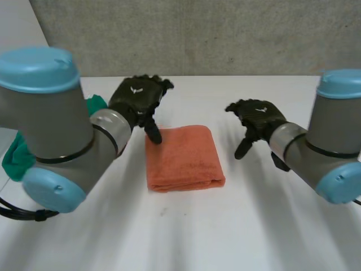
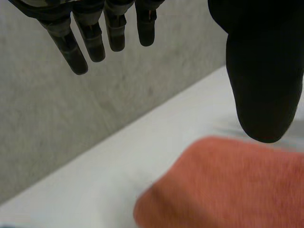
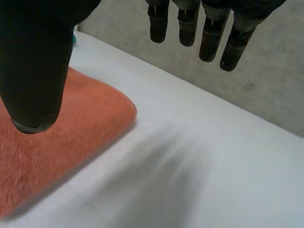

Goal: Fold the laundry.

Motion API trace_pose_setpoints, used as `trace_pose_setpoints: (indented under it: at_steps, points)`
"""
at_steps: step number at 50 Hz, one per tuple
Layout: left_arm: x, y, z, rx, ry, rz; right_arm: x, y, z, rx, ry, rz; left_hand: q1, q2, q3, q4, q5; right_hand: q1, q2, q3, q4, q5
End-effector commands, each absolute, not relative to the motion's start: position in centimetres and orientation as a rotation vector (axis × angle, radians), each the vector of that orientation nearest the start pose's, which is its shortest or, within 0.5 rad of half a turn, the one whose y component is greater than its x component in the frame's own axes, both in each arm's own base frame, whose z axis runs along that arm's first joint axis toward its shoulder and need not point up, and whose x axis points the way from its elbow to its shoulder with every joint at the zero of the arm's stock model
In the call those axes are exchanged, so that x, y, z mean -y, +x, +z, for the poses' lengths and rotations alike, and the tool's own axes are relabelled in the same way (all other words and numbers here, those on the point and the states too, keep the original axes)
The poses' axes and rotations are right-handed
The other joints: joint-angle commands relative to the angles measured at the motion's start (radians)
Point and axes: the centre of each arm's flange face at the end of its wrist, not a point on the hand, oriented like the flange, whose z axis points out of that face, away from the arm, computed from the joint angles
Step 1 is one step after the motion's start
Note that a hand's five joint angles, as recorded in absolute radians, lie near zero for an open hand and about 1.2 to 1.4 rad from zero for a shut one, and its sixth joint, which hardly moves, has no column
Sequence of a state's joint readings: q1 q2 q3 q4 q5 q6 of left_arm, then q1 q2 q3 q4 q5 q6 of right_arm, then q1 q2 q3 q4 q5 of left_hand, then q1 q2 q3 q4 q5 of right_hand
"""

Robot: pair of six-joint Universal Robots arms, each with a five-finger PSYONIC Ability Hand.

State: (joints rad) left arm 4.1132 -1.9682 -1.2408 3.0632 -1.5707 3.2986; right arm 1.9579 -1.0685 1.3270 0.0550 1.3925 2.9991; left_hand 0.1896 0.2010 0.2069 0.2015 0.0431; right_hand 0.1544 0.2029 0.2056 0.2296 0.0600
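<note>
We see the folded orange towel (image 1: pixel 183 158) lying flat near the middle of the white tabletop (image 1: pixel 237 226), its thicker rounded edge toward the robot. The left hand (image 1: pixel 135 99) hangs at the towel's far left corner. Its fingers (image 2: pixel 90 40) are straight and spread and have hold of nothing. Its thumb (image 2: pixel 263 76) points down over that corner, though we cannot tell whether the tip touches the cloth. The right hand (image 1: pixel 258 117) hangs over the bare tabletop beside the towel's right edge, apart from it. Its fingers (image 3: pixel 209 35) are relaxed and nearly straight, its thumb (image 3: pixel 33 66) is set off from them, and nothing sits between them. A green cloth (image 1: pixel 16 158) lies at the tabletop's left edge, partly hidden behind the left arm. A grey wall (image 1: pixel 197 34) stands beyond the tabletop's far edge.
</note>
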Motion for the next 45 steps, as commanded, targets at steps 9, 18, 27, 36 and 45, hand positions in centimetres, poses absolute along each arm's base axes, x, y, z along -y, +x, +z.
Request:
trace_pose_setpoints:
  at_steps: [9,18,27,36,45]
  points:
    - [21.6,-32.7,27.6,-2.471,1.230,-2.279,27.5,26.0,15.6,-2.356,-0.669,-1.450,-0.015,-0.026,-0.032,-0.027,-0.043,0.083,0.035,0.032,0.008,0.003]
    - [21.6,-32.6,27.4,-2.480,1.220,-2.269,27.7,27.6,13.7,-2.269,-0.545,-1.429,-0.015,-0.026,-0.032,-0.027,-0.043,0.248,0.199,0.196,0.172,0.167]
    - [21.7,-32.5,27.1,-2.493,1.215,-2.252,26.0,30.3,12.0,-2.209,-0.621,-1.371,-0.015,-0.026,-0.032,-0.027,-0.043,0.251,0.202,0.199,0.175,0.170]
    - [21.6,-32.5,26.8,-2.500,1.216,-2.243,25.8,32.0,10.7,-2.185,-0.627,-1.344,-0.015,-0.026,-0.032,-0.027,-0.043,0.303,0.255,0.252,0.228,0.223]
    - [21.8,-32.4,26.6,-2.508,1.209,-2.234,27.0,32.4,10.6,-2.167,-0.606,-1.420,-0.015,-0.026,-0.032,-0.027,-0.043,0.480,0.431,0.428,0.404,0.399]
